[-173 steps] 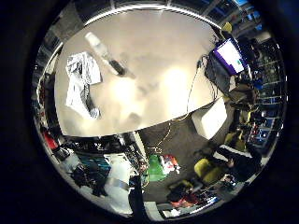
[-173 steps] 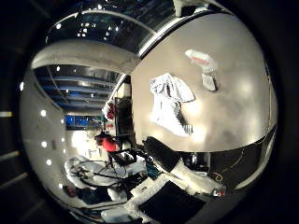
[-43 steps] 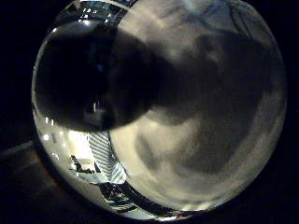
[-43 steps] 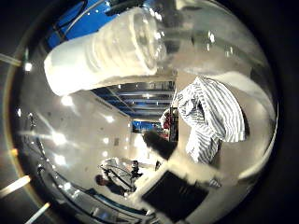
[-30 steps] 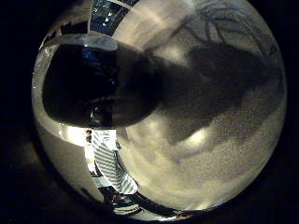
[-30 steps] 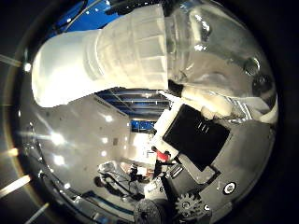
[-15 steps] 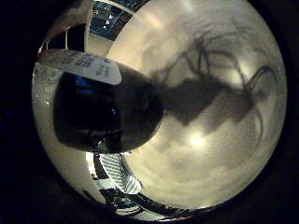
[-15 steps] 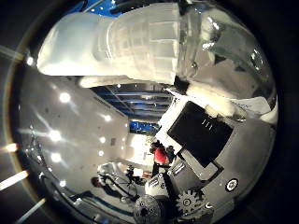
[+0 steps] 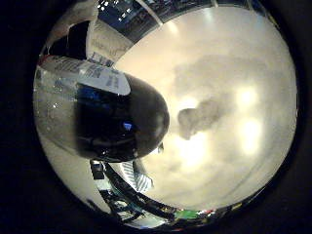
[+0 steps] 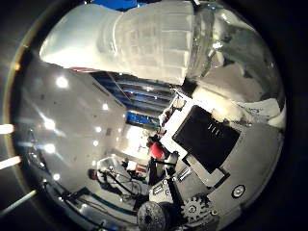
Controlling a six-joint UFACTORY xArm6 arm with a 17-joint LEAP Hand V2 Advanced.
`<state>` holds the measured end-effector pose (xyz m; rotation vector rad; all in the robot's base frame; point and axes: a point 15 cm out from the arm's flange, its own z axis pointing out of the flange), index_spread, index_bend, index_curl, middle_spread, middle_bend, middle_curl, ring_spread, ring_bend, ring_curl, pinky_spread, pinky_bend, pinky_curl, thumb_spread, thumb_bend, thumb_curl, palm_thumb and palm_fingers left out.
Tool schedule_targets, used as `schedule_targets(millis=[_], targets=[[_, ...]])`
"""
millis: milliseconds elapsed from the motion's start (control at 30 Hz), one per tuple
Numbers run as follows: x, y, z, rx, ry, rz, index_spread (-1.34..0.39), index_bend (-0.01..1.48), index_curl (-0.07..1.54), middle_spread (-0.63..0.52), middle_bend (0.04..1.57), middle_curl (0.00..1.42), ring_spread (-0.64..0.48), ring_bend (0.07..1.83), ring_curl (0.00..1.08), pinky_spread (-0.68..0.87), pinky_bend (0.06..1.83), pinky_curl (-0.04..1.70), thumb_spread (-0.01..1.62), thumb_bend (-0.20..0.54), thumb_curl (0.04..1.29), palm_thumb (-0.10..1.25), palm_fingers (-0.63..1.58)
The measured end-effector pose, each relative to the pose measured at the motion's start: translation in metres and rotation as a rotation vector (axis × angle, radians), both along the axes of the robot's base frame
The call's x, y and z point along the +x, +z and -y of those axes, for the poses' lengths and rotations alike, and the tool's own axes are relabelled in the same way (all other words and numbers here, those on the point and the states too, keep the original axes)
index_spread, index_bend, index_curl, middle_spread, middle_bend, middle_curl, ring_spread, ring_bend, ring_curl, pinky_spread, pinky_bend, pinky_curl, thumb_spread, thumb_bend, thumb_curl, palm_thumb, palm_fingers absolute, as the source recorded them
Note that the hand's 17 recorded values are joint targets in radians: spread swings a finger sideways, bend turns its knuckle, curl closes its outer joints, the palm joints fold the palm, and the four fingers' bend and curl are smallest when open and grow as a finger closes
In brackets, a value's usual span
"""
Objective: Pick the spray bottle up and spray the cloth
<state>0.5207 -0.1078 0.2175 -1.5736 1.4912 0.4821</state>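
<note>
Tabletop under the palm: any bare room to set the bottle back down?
Yes: the table is bare on the open side of the spray bottle, carrying only a shadow. It is crowded at the palm, where the bottle and the hand fill the view.

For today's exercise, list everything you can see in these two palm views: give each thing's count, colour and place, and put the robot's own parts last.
Spray bottle: one, white ribbed head with a clear body, filling much of the thumb-side view, so close against the palm; its dark rounded end with a pale label shows in the little-finger-side view.
Table: one, pale top with light glare and a soft grey shadow, below the bottle.
Cloth: one, striped pale, only a small strip showing past the bottle's dark end, on the table.
Hand: one, white and black parts with a gear, beside the bottle; it seems to lie against the bottle, but whether the fingers curl round it cannot be told.
</note>
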Motion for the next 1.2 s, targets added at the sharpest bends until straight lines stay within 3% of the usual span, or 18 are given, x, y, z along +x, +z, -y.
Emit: schedule_targets(millis=[267,700,1200], targets=[[-0.016,0.019,-0.054,-0.241,0.189,-0.069,-0.29,1.04,1.06,-0.15,1.36,0.9,-0.26,1.35,0.9,-0.21,1.0,1.61,0.92,-0.013,0.68,1.13,1.04],[-0.012,-0.012,-0.141,-0.622,0.352,-0.102,-0.29,1.02,1.08,-0.15,1.35,0.88,-0.27,1.32,0.93,-0.19,0.98,1.67,0.9,-0.015,0.73,1.1,1.05],[0.001,-0.03,-0.146,-0.961,0.386,-0.142,-0.29,0.99,1.1,-0.15,1.34,0.89,-0.27,1.31,0.94,-0.16,0.98,1.69,0.86,-0.015,0.78,1.08,1.07]])
